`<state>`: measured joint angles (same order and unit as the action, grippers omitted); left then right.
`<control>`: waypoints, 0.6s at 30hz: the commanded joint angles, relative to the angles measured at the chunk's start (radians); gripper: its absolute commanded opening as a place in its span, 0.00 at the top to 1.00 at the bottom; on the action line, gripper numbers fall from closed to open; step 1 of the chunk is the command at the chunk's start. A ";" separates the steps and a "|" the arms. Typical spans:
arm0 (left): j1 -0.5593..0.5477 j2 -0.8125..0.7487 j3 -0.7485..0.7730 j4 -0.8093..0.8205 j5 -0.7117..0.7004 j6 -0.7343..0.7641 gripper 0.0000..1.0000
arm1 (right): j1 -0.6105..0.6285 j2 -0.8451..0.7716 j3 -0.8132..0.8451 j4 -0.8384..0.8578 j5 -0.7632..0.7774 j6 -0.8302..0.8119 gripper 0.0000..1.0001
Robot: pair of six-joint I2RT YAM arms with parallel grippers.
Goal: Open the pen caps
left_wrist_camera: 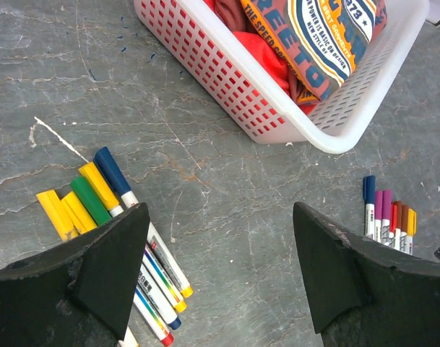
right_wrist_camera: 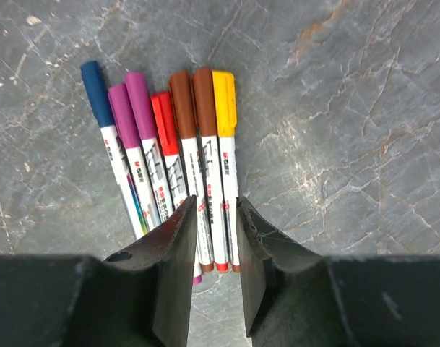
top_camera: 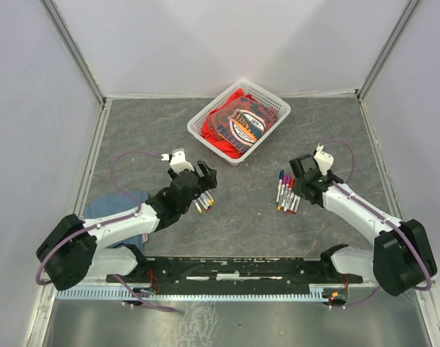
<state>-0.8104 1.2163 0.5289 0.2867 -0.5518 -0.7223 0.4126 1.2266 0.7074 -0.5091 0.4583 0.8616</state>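
Several capped pens (right_wrist_camera: pixel 178 173) lie side by side with their white barrels toward me, and the pen caps (right_wrist_camera: pixel 162 108) on them are blue, purple, red, brown and yellow. My right gripper (right_wrist_camera: pixel 217 201) hangs over them, its jaws narrowed to a slim gap over the brown- and yellow-capped barrels; I cannot tell if they touch. In the top view this group (top_camera: pixel 287 194) sits just to the left of the right gripper (top_camera: pixel 299 186). A second group (left_wrist_camera: pixel 144 253) with yellow, green and blue caps (left_wrist_camera: pixel 97 189) lies by the left finger of my left gripper (left_wrist_camera: pixel 220 210), which is wide open and holds nothing.
A white slatted basket (top_camera: pixel 216 108) of red and printed cloth stands at the back centre, and its wall (left_wrist_camera: pixel 227 79) is close ahead in the left wrist view. A blue cloth (top_camera: pixel 115 204) lies under the left arm. Grey walls close the table on three sides.
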 commanded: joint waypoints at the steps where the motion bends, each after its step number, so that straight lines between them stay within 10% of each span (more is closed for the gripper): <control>1: -0.008 -0.021 0.011 0.045 -0.028 0.038 0.14 | 0.004 -0.003 -0.012 -0.024 -0.020 0.024 0.64; 18: -0.009 -0.060 -0.009 0.068 0.005 0.023 0.14 | 0.004 0.062 -0.051 -0.026 -0.021 0.048 0.61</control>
<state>-0.8139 1.1946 0.5259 0.3031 -0.5404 -0.7132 0.4126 1.2701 0.6563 -0.5396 0.4217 0.8883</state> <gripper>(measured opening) 0.864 0.391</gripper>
